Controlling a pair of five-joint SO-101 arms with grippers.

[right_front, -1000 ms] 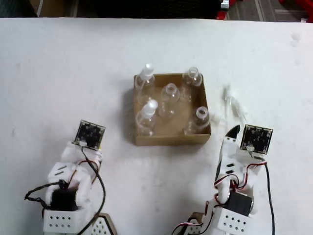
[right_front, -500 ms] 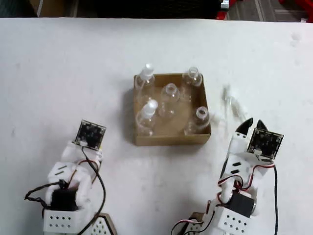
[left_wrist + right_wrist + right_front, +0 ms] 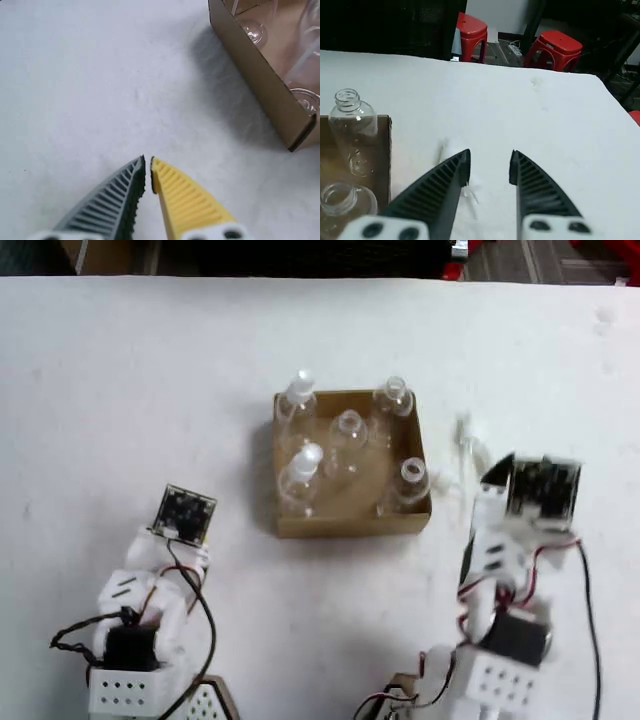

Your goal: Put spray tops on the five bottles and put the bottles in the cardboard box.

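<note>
Right gripper (image 3: pixel 490 159), jaws apart, near spray top (image 3: pixel 467 440) beside cardboard box (image 3: pixel 345 526); should straddle it squarely before closing. Left gripper (image 3: pixel 148 167) closed.

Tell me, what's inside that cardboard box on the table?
Five clear bottles stand upright in the cardboard box. Two wear white spray tops; three have open necks. The bottles cover much of the box floor, so anything beneath them is hidden.

Broad stretch of white bench (image 3: pixel 150 360) left of and beyond the cardboard box (image 3: pixel 350 524), five upright bottles (image 3: pixel 347 435) crowding the box's inside, loose spray tops (image 3: pixel 468 445) lying between box and right tool (image 3: pixel 490 155)
</note>
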